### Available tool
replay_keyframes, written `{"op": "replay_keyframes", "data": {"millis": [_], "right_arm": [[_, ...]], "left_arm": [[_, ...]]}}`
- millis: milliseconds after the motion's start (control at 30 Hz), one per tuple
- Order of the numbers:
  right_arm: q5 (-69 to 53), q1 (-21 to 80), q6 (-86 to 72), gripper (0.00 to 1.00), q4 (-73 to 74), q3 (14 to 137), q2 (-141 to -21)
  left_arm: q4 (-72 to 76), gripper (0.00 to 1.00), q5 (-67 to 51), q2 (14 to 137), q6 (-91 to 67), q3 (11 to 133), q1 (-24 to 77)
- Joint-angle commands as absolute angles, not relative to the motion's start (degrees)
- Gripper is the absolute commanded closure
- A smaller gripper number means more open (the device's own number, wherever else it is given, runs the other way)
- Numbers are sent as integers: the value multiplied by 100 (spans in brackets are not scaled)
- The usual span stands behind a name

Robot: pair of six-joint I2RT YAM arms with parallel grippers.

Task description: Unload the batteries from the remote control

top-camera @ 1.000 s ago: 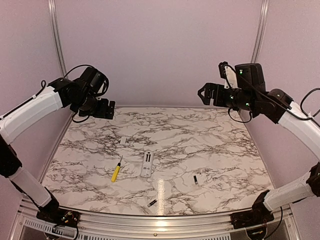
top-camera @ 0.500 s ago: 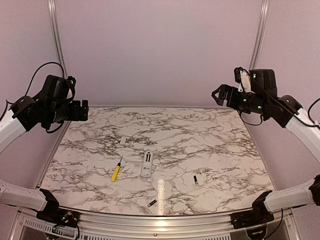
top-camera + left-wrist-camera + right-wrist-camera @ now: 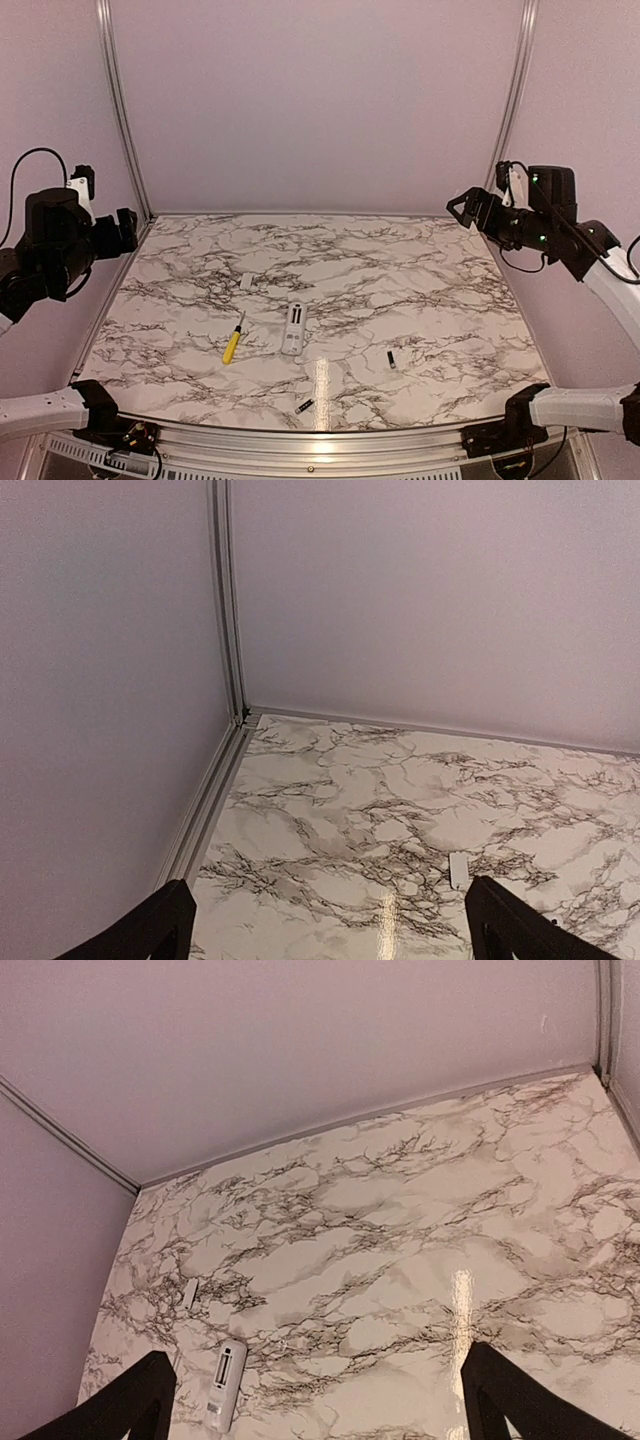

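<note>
The white remote control [image 3: 294,329] lies in the middle of the marble table [image 3: 420,290] with its recessed compartment facing up; it also shows in the right wrist view [image 3: 226,1383]. One dark battery [image 3: 391,359] lies to its right, another battery [image 3: 304,406] near the front edge. My left gripper [image 3: 112,233] is open and empty, high at the far left edge. My right gripper [image 3: 470,210] is open and empty, high at the far right. In the wrist views the left gripper [image 3: 325,940] and the right gripper [image 3: 320,1415] hold nothing.
A yellow-handled screwdriver [image 3: 232,343] lies left of the remote. A small white cover piece [image 3: 247,281] lies behind it, also in the left wrist view [image 3: 459,869] and the right wrist view [image 3: 189,1293]. Pale walls and metal rails enclose the table.
Both arms have swung outward from the table's far middle: the left gripper to the far left edge, the right gripper further right. Nothing on the table has moved.
</note>
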State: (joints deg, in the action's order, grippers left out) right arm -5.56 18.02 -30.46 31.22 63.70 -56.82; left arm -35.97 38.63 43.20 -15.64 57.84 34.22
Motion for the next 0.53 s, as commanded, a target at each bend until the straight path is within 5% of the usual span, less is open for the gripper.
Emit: {"op": "replay_keyframes", "data": {"millis": [0,500], "right_arm": [[-745,1767,-3198,2,2905,6192,-5473],[-914,1769,-3305,1,2724,5973,-5218]], "left_arm": [[-3269,1,4117,4022,-1644,5559,3401],[-3348,1,4104,3841,-1736,5476,3401]]}}
